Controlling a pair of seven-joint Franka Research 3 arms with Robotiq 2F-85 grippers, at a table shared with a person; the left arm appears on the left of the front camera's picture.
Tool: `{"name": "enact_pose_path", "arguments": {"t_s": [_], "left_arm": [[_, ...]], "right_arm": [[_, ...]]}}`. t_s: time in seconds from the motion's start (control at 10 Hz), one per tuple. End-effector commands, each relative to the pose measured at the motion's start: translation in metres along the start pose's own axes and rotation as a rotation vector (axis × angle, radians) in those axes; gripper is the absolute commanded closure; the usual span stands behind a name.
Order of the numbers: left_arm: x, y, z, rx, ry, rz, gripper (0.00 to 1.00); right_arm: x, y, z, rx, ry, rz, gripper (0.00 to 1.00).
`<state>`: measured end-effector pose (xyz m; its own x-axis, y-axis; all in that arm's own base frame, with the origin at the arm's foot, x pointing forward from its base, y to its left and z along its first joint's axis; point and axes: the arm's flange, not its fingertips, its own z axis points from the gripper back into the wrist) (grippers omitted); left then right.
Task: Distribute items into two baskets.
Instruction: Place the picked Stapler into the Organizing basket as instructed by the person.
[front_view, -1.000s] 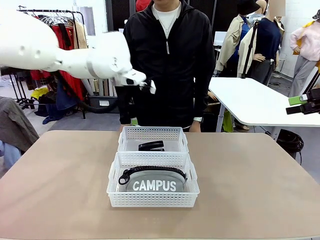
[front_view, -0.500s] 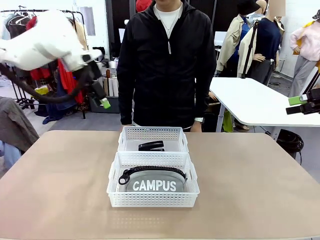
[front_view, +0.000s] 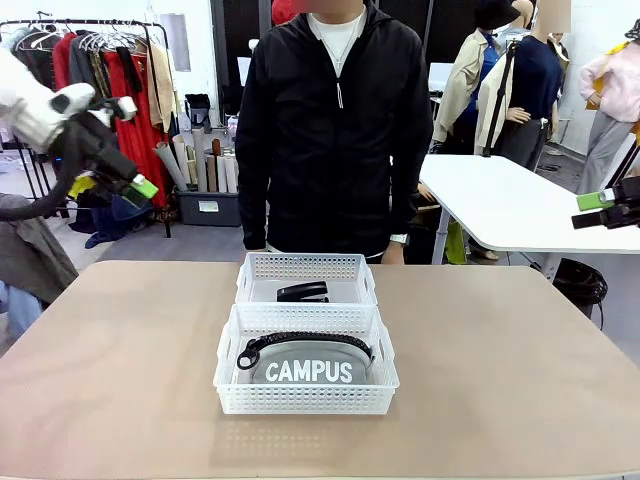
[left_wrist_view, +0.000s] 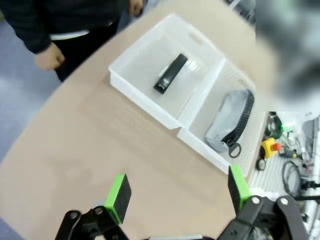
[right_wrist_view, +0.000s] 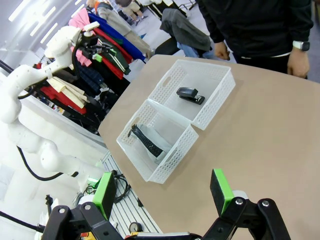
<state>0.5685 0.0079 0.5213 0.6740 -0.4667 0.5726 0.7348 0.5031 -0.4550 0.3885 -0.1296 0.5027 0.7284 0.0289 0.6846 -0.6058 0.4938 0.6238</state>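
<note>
The grey oblong zip pouch (front_view: 308, 365) lies in the nearer white lattice plastic basket (front_view: 305, 400); the small black stapler (front_view: 302, 292) lies in the basket behind it (front_view: 306, 266). The left pincer (front_view: 118, 158) and right pincer (right_wrist_view: 165, 192) are released, well apart from that nearer basket.

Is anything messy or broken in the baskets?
Nothing stands out. The grey pouch lies in the near basket, the black stapler in the far basket. Both baskets sit straight, one behind the other on the table.
</note>
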Motion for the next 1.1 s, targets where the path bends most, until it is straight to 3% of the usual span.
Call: {"name": "enact_pose_path", "arguments": {"t_s": [0.0, 0.4, 1.0], "left_arm": [[-0.045, -0.017, 0.011, -0.029, -0.087, -0.013, 0.00], [-0.116, -0.023, 0.049, -0.032, -0.264, 0.042, 0.00], [-0.118, -0.003, 0.089, -0.098, -0.316, 0.073, 0.00]], "right_arm": [[0.001, 0.002, 0.000, 0.003, -0.003, 0.003, 0.00], [0.001, 0.002, 0.000, 0.003, -0.003, 0.003, 0.00], [0.001, 0.002, 0.000, 0.003, -0.003, 0.003, 0.00]]}}
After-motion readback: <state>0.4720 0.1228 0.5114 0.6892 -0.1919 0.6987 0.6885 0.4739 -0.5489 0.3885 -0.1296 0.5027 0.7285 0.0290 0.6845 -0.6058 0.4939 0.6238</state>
